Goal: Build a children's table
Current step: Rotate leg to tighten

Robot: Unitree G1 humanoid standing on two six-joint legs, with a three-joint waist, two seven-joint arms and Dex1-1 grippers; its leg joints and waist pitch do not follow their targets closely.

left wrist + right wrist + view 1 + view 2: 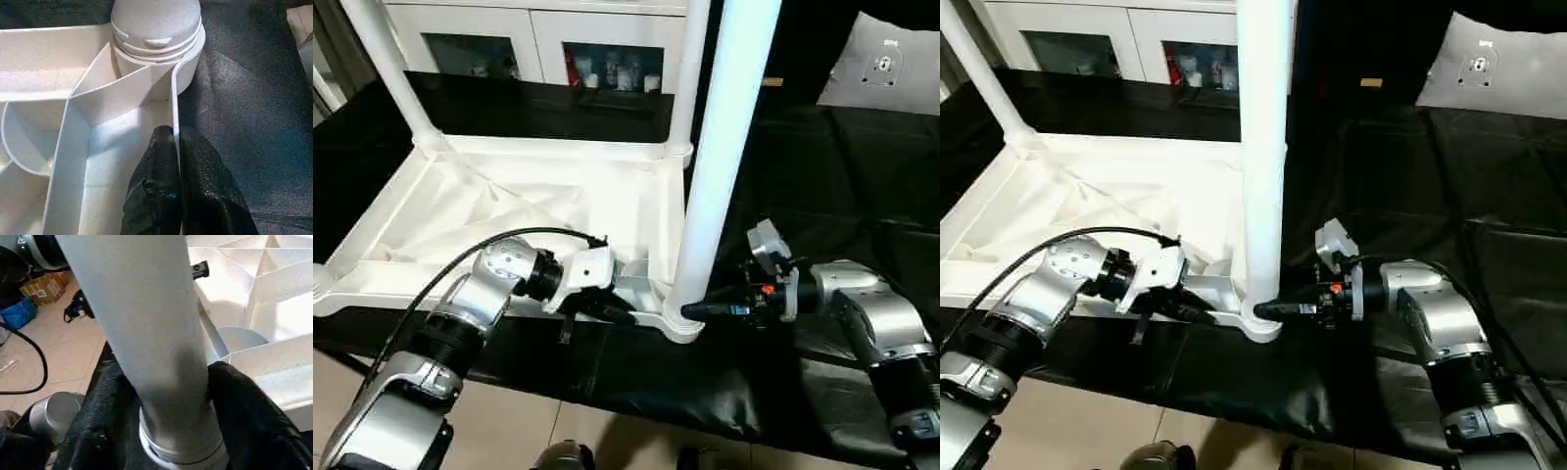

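So the white plastic square table top [509, 211] is lying upside down on the black cloth-covered bench [862, 196], ribs up. The left gripper [177, 147] comes in low and level from the near side, fingers pinched together on the thin near rim wall. The right gripper [166, 396] reaches in sideways, also level, its black fingers [244, 411] wrapped either side of the base of the long white tapered leg [1263, 147] standing in the near corner socket [1258, 323].
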